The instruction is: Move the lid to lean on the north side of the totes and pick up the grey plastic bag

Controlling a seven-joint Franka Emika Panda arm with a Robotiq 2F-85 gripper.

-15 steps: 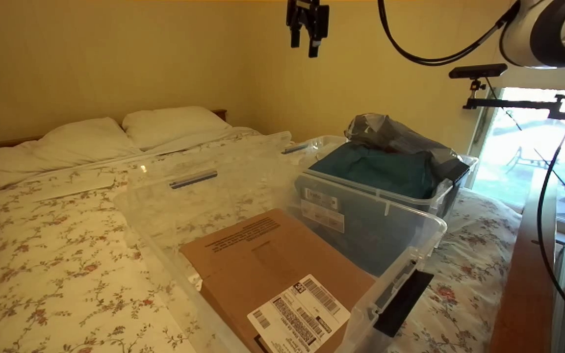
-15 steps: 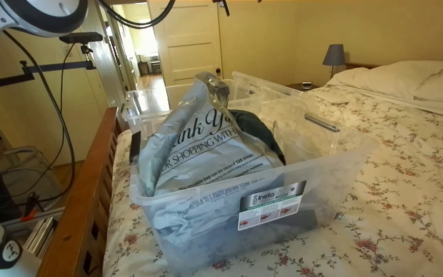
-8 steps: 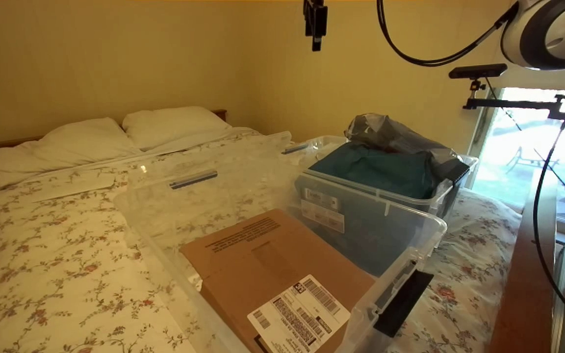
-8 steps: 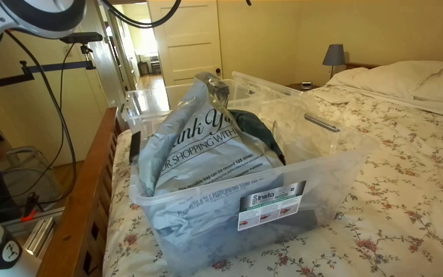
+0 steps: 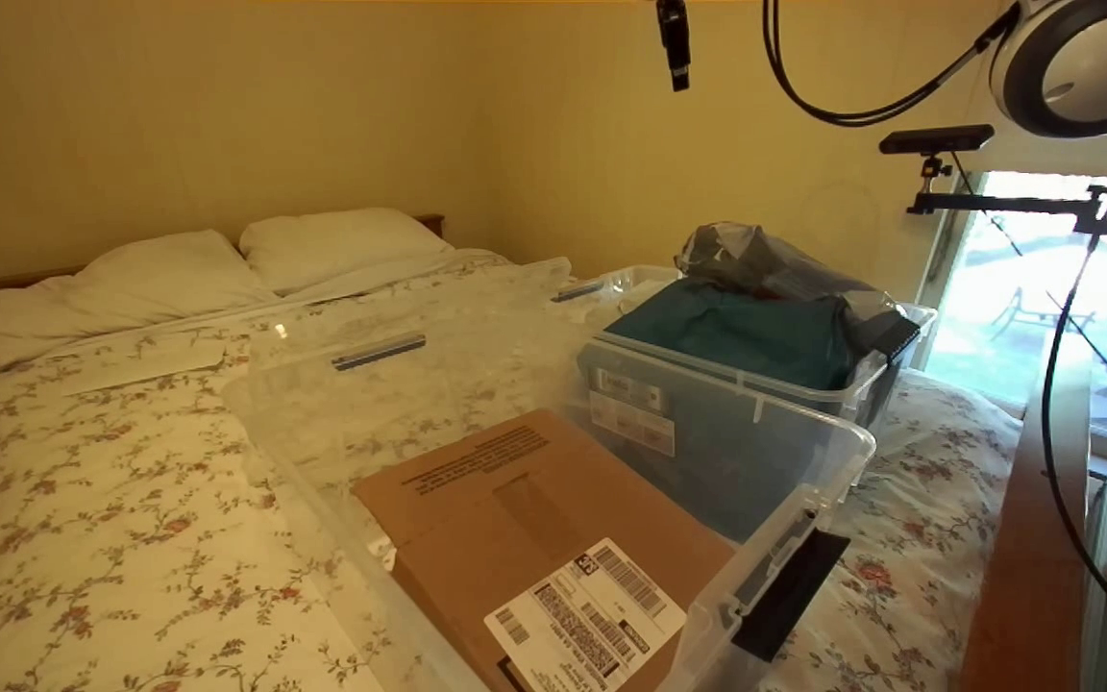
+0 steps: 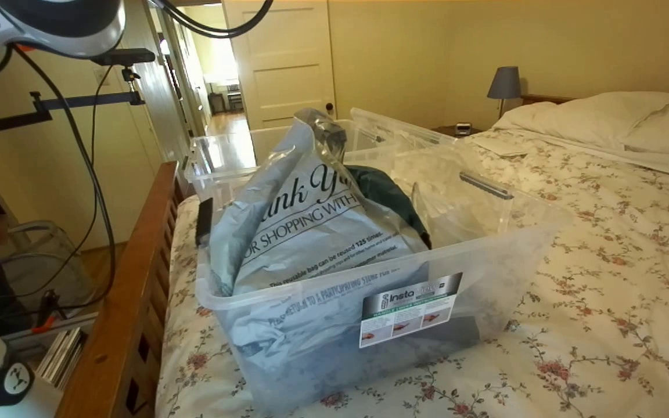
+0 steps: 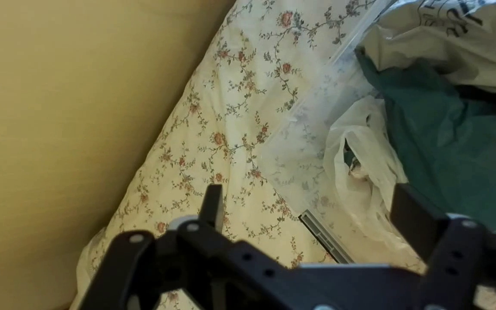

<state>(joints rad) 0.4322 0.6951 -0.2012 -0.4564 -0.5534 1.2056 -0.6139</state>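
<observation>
Shifted rightward in an exterior view since the earlier frame, a robot gripper (image 5: 677, 77) hangs over the bed (image 5: 121, 481), jaws spread, while the grey plastic bag (image 6: 311, 226) rises from a clear tote (image 6: 488, 246).

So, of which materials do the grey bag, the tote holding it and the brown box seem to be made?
Grey bag: probably thin plastic film, slightly glossy, by its creases and highlights. Tote: likely hard translucent plastic, smooth, since its contents show through. Brown box: apparently cardboard, matte, with flat, printed panels.

Black fingers (image 7: 210, 206) wide apart, high up and downward-facing
</observation>
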